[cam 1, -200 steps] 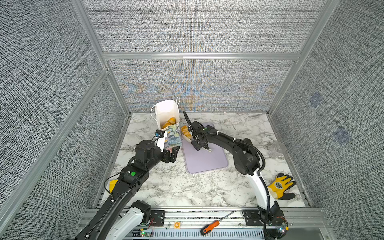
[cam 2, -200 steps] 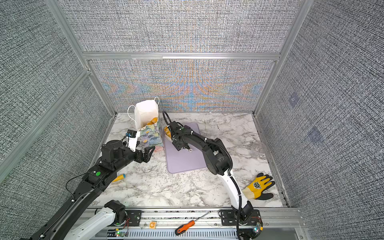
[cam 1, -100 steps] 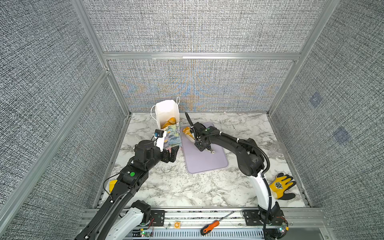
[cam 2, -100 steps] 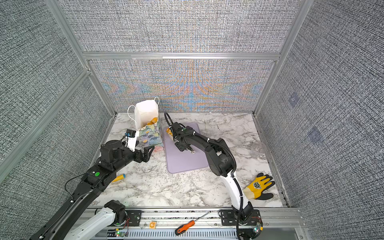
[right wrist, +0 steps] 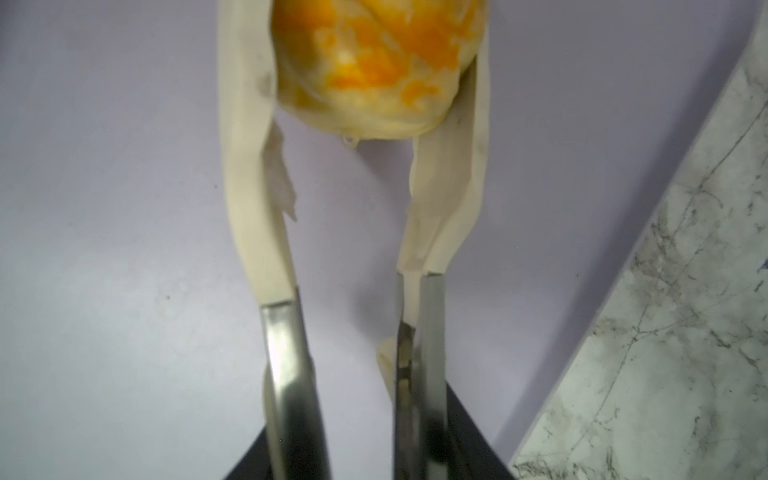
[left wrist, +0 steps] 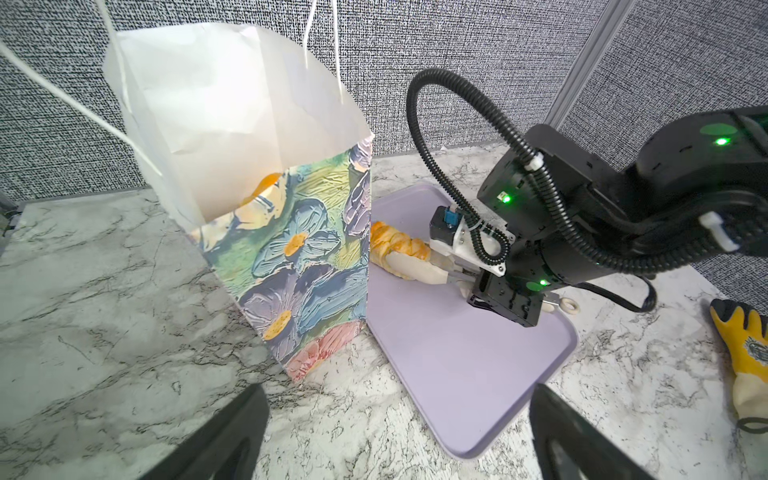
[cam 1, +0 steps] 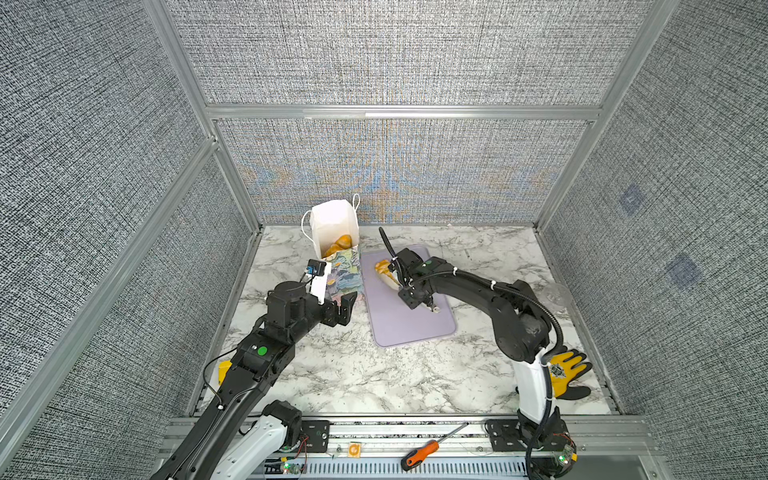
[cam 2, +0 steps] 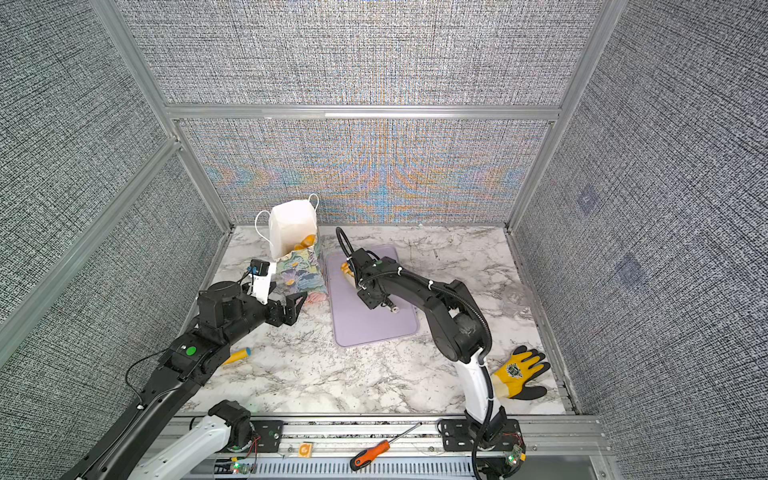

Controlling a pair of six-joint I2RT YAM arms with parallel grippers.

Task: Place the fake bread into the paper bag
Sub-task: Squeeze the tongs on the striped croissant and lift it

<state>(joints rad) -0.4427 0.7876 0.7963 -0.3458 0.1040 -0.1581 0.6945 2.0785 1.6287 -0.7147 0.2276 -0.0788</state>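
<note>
Nearest, on the front rail: orange-handled screwdriver [cam 1: 419,453], lying as a second ago. On the desk [cam 1: 374,374] by the right arm's base: yellow work glove [cam 1: 567,372], likewise unmoved. By the left arm: yellow tool [cam 1: 224,370], mostly hidden by that arm in a top view, its blue tip [cam 2: 247,352] shown in a top view.

Farther in, short of the paper bag [cam 1: 345,274]: left hand [cam 1: 347,307], released, spread wide and empty, same as before. On the lilac tray [cam 1: 409,328]: right hand [cam 1: 389,276], narrower than a second ago, now grasping a striped toy bread roll [cam 1: 383,269], slightly farther from the bag than before.

Visible only from the right wrist: both cream pads [right wrist: 245,124] pressed against the roll's sides. Visible only from the left wrist: roll low at the tray's far end, just beside the upright bag; lifted or resting, cannot tell. Farthest, inside the bag: more fake bread [cam 1: 341,242].
</note>
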